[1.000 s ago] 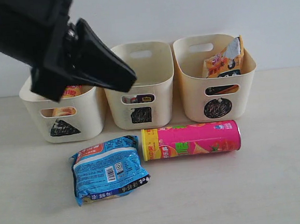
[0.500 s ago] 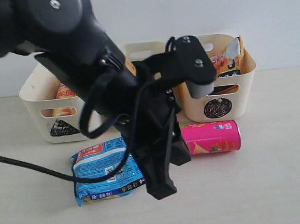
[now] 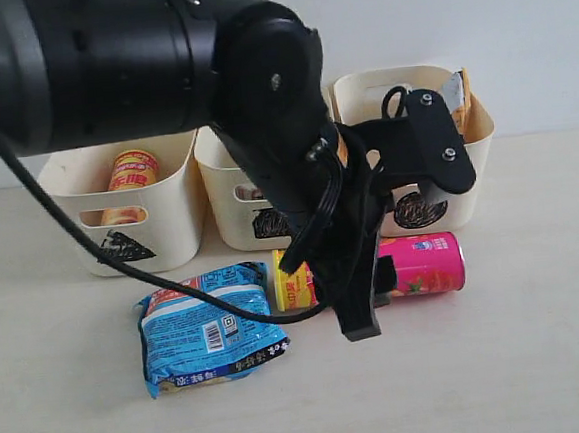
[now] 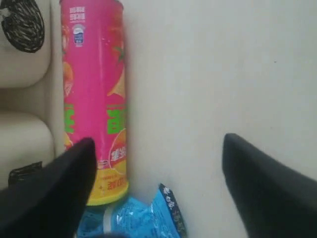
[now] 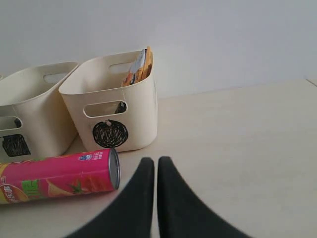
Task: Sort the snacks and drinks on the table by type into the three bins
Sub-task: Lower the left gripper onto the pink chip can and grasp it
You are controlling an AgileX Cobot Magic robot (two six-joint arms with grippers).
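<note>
The pink chip can [image 3: 424, 264] [image 4: 91, 89] lies on its side on the table [image 3: 501, 360] in front of the bins. The blue crinkly packet [image 3: 208, 328] [image 4: 143, 218] touches its yellow end. My left gripper [image 4: 158, 140] [image 3: 361, 296] hangs open just above the can's middle; one finger overlaps the can and the gap is mostly over bare table. My right gripper [image 5: 156, 161] is shut and empty, well away from the can. The yellow can [image 3: 131, 174] stands in the triangle bin [image 3: 121, 240]. The orange-and-black bag [image 3: 453, 98] is in the circle bin [image 3: 477, 177]. The left arm hides part of the square bin.
The square bin [image 3: 222, 182] [image 5: 29, 109] stands between the other two, mostly behind my left arm. A black cable [image 3: 102, 261] trails from that arm across the triangle bin to the blue packet. A pale wall rises behind the bins.
My left arm has swung from above the left bins down and to the right, and its open gripper now hangs over the pink can. The can and blue packet have not moved.
</note>
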